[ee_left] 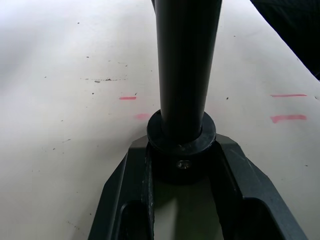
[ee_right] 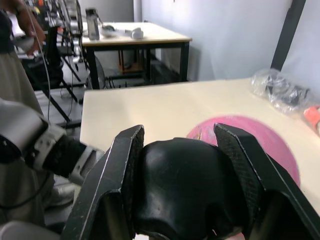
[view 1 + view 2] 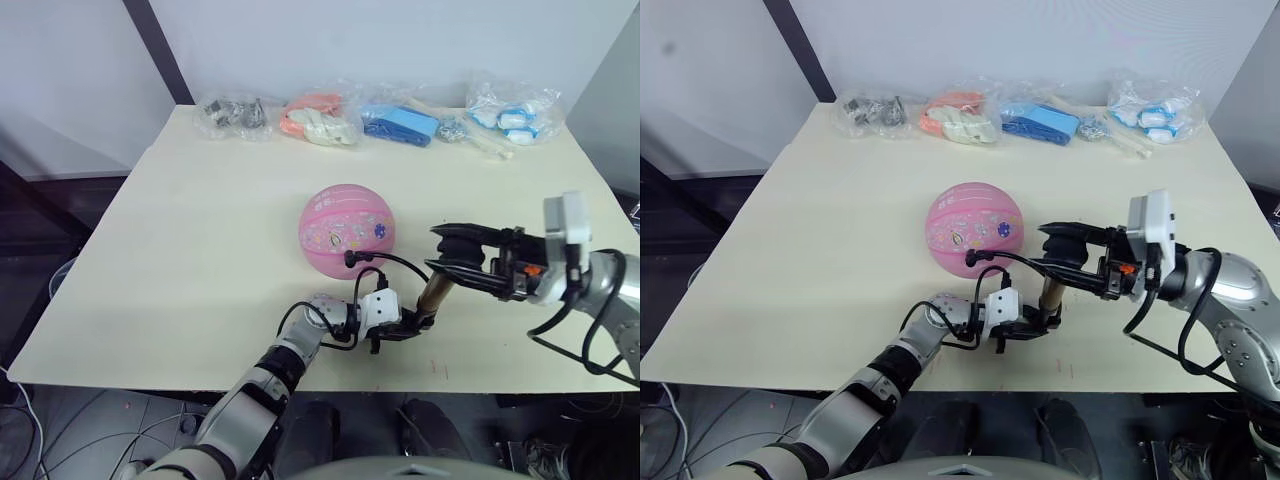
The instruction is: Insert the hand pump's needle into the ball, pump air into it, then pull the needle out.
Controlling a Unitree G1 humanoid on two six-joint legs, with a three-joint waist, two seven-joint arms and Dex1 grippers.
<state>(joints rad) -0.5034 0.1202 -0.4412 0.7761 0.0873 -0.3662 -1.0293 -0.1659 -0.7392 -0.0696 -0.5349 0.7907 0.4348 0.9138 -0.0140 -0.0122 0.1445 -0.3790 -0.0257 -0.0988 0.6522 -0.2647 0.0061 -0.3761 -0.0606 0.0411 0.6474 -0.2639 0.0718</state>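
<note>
The pink ball (image 3: 345, 230) rests on the table's middle. Just in front of it the hand pump (image 3: 435, 292) stands tilted, a gold cylinder with black caps. My left gripper (image 3: 405, 322) is shut on the pump's black bottom cap (image 1: 181, 150), down on the tabletop. From the right, my right gripper (image 3: 452, 260) is shut around the black T-handle (image 2: 180, 185) at the pump's top. A thin black hose (image 3: 395, 262) loops from the pump to a small black fitting (image 3: 350, 258) against the ball's near side. The needle's pin is hidden there.
Several clear bags of small items line the far edge: grey parts (image 3: 232, 115), orange and white pieces (image 3: 320, 118), blue pieces (image 3: 400, 125), blue-white pieces (image 3: 515, 115). The table's front edge (image 3: 300, 375) runs just in front of my left gripper. Pink marks (image 1: 127, 98) dot the tabletop.
</note>
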